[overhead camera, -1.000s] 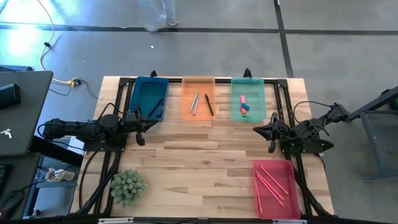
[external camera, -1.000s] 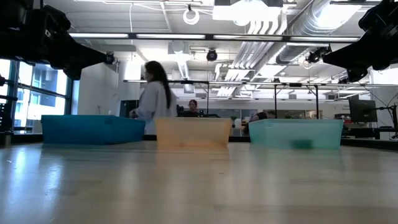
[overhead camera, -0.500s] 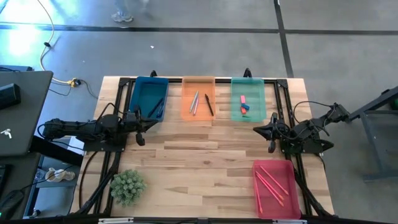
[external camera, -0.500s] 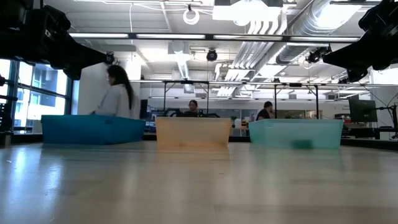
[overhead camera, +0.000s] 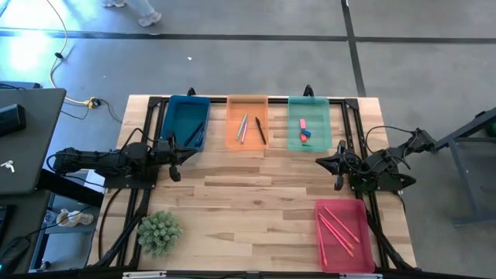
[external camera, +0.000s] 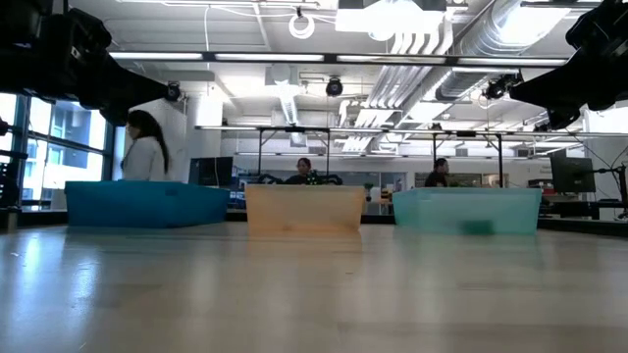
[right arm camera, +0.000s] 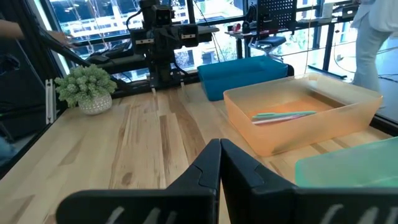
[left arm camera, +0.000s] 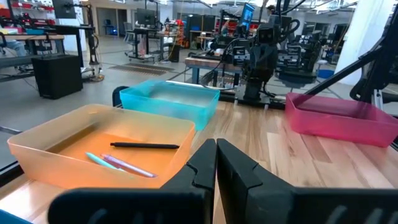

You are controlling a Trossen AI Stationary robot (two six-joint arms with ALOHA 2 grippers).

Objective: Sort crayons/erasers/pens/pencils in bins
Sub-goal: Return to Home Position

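Three bins stand in a row along the table's far edge. The blue bin (overhead camera: pixel 186 122) holds dark pens. The orange bin (overhead camera: pixel 247 122) holds a few pens (left arm camera: pixel 127 163). The green bin (overhead camera: pixel 308 122) holds the erasers (overhead camera: pixel 304 130). The red-pink bin (overhead camera: pixel 341 225) at the near right holds long pink sticks. My left gripper (overhead camera: pixel 184 157) hovers shut at the table's left, in front of the blue bin. My right gripper (overhead camera: pixel 321 162) hovers shut at the right, in front of the green bin. Neither holds anything (left arm camera: pixel 216 152) (right arm camera: pixel 219 152).
A small potted plant (overhead camera: pixel 159 232) stands at the near left. Bare wooden tabletop (overhead camera: pixel 248 194) lies between the two arms. Black frame rails run along the table's left and right sides. A person (external camera: pixel 145 157) is in the room beyond the far edge.
Neither arm nor any bin has moved. The person beyond the table's far edge has walked toward the left.
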